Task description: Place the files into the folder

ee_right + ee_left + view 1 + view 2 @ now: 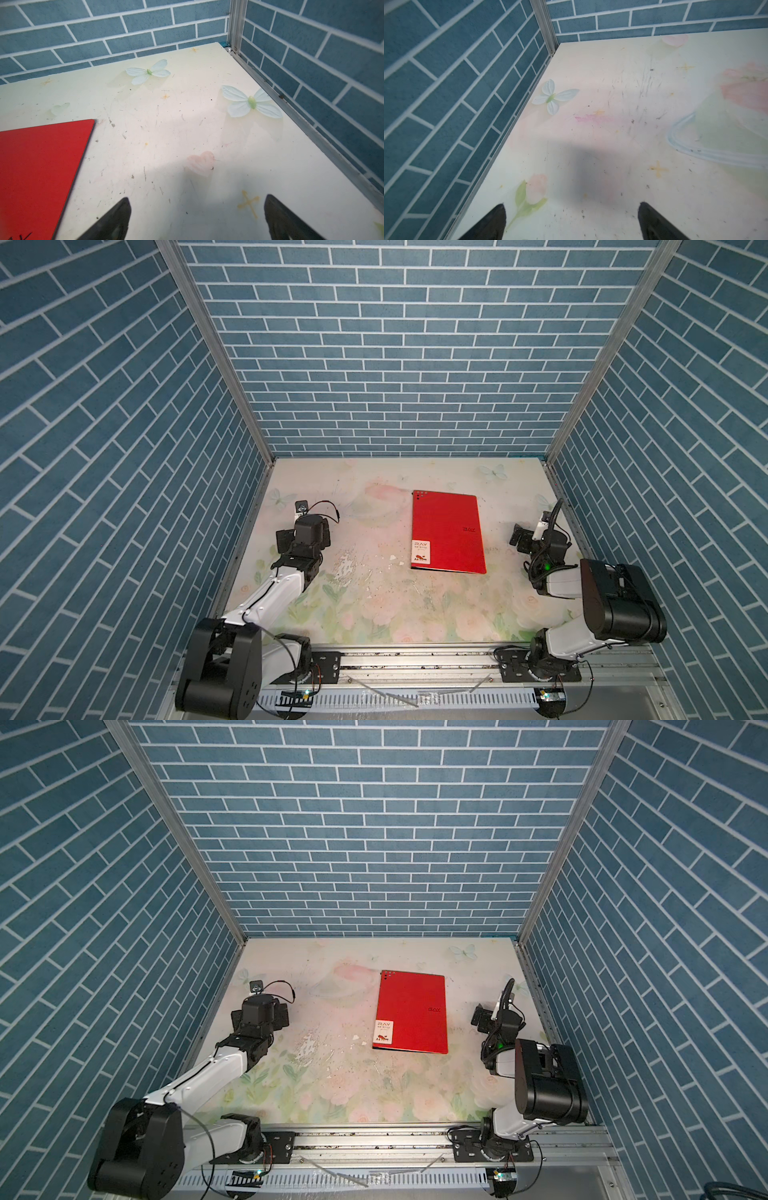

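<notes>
Two grippers hang over the floral tabletop (374,605), both empty. The left gripper (572,205) has its black fingers (492,224) spread wide above bare table close to the blue brick side wall (446,93), and it grips nothing. The right gripper (197,198) is also fully spread, with nothing between its fingers (280,218). It sits just to the right of the red folder (449,531). The folder lies flat and closed, cover up, right of the table's middle, between the arms and touched by neither. Its white label (420,551) is at the near left corner.
</notes>
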Action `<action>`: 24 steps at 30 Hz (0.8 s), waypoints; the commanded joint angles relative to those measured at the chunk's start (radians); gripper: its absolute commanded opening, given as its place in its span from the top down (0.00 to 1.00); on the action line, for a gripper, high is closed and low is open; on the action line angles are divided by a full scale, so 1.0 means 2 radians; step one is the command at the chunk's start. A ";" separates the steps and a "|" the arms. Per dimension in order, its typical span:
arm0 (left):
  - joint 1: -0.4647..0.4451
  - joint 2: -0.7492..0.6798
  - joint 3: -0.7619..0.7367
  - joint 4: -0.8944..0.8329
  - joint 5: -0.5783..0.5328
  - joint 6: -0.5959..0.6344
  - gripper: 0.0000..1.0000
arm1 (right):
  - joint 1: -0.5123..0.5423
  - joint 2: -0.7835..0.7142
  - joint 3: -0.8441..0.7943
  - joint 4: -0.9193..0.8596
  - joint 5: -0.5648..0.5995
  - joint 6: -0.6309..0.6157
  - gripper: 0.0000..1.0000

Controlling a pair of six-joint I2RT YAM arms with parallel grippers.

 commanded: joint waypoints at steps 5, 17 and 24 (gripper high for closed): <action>0.021 0.086 -0.062 0.288 0.048 0.063 0.00 | -0.001 0.004 0.016 0.014 -0.005 -0.018 0.01; 0.058 0.153 -0.073 0.361 0.138 0.053 0.00 | -0.001 0.003 0.016 0.012 -0.005 -0.019 0.01; 0.057 0.156 -0.077 0.376 0.136 0.056 0.00 | -0.001 0.003 0.017 0.010 -0.006 -0.019 0.01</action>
